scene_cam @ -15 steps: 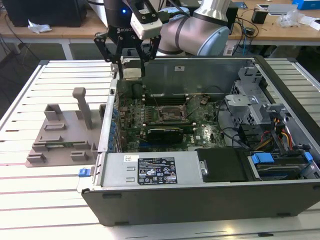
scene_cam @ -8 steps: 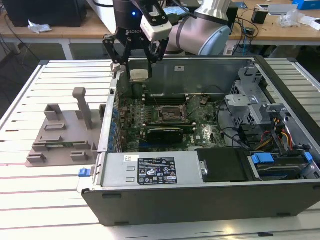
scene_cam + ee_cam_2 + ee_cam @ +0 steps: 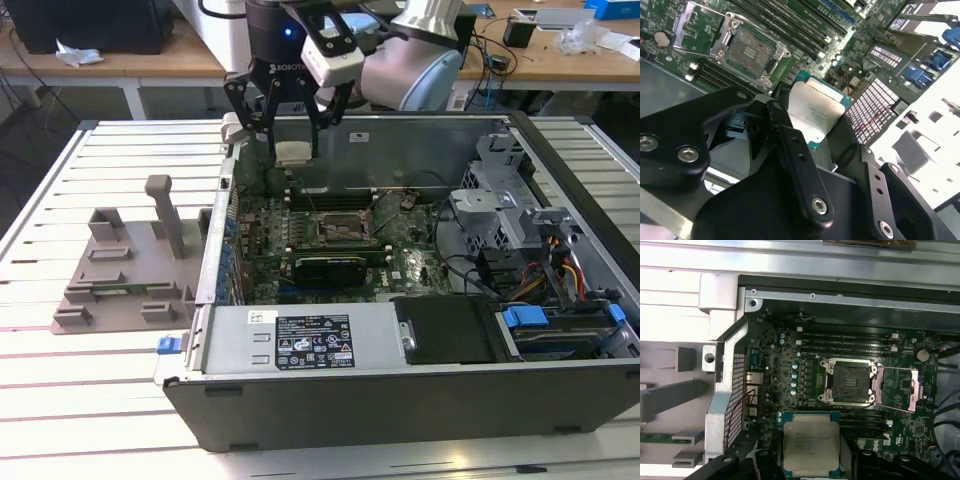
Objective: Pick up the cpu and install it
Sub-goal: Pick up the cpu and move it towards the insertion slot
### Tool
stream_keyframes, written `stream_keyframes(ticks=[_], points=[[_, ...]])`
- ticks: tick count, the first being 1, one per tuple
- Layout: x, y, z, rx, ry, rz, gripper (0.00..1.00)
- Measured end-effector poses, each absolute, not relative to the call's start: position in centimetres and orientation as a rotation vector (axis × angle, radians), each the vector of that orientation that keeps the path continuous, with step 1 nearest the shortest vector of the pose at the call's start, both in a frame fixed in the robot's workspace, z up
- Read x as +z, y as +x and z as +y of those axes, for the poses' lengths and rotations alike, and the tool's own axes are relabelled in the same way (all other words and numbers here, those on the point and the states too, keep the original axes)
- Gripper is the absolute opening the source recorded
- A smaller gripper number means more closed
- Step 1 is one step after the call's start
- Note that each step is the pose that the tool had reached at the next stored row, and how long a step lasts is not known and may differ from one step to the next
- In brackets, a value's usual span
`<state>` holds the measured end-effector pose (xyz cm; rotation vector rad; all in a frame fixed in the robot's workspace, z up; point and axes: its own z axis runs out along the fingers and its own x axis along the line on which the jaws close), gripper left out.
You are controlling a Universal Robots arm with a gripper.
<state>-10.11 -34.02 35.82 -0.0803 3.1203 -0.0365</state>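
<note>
cpu (image 3: 811,442): flat square, matte silver lid up, green rim | black gripper (image 3: 292,145): clenched on its edges | over green board (image 3: 812,360), beside open socket (image 3: 848,381)

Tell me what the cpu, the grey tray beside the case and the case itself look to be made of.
The cpu: a metal lid by its silvery, faintly brushed sheen, on a green board edge. The tray: probably plastic, matt uniform grey with moulded blocks and posts. The case: sheet metal by the look, dull grey, with thin folded walls.
</note>
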Motion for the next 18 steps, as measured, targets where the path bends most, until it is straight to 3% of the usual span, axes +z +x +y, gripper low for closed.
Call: stream_keyframes(ticks=[18], points=[[34.9, -7.0, -34.0, -0.036, -0.08, 3.12, 0.55]])
